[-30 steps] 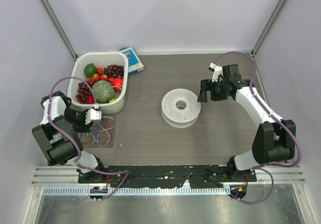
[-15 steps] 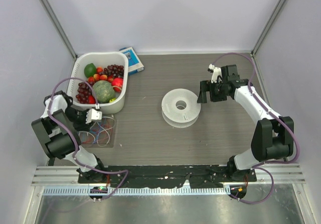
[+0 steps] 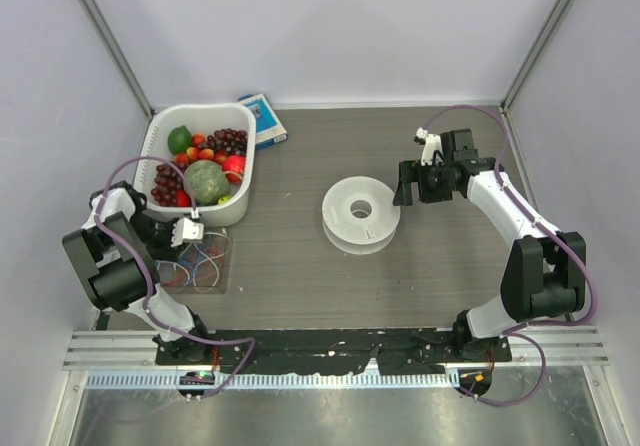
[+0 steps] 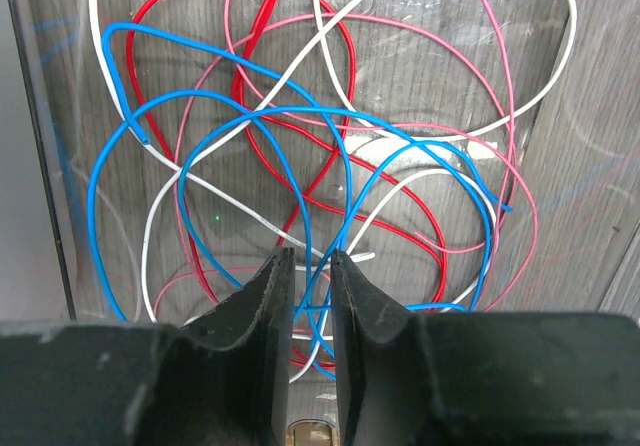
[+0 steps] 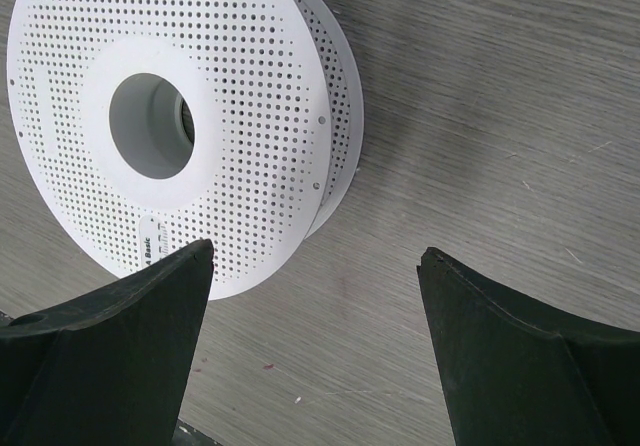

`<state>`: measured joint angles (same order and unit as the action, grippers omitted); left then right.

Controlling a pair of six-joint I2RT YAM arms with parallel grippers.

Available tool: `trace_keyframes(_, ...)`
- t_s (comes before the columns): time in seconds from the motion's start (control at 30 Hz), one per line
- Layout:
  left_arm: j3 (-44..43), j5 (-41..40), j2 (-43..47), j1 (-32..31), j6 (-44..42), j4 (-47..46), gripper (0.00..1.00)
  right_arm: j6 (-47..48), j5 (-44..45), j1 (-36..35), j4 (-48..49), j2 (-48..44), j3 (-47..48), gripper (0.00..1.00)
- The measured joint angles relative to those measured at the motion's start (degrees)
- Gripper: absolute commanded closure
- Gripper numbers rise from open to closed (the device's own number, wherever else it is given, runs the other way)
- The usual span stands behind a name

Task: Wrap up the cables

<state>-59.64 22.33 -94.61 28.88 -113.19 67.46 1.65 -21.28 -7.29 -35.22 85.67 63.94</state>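
The cables [image 4: 300, 166] are loose blue, red, white and pink loops lying on a clear sheet by the left arm; they also show in the top view [image 3: 200, 261]. My left gripper [image 4: 310, 256] hangs just over them. Its jaws stand a narrow gap apart, with blue strands crossing between the fingertips but not pinched. In the top view the left gripper [image 3: 186, 232] is at the pile's far edge. A white perforated spool [image 3: 360, 212] lies flat mid-table, also in the right wrist view [image 5: 170, 126]. My right gripper [image 5: 315, 256] is wide open and empty just right of the spool, as the top view [image 3: 410, 184] shows too.
A white basket [image 3: 246, 188] of fruit stands at the back left, right behind the cables. A blue box [image 3: 263, 121] lies at the basket's back right corner. Grey walls and metal posts close in the table.
My left arm's elbow has swung back and to the left while its gripper stays over the cables. The right arm has barely moved.
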Motion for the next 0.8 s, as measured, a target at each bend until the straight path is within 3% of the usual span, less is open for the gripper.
trace_keyframes(0.33,-0.50,-0.57,0.20,0.00,-0.04,1.70,1.00,0.07,0.52,0.00,-0.04,0.26,0.02,0.12)
trace_keyframes(0.47,-3.74,0.28,3.34,0.04,-0.02,4.66,1.00,0.35,0.87,0.00,-0.46,0.26,0.17,0.11)
trace_keyframes(0.63,-5.70,1.99,14.23,0.11,0.68,6.75,1.00,1.79,0.85,0.00,-1.51,0.22,1.68,0.12)
trace_keyframes(0.8,-12.81,7.52,19.67,0.11,8.57,9.27,1.00,3.93,-0.02,0.00,-3.06,0.13,5.38,0.12)
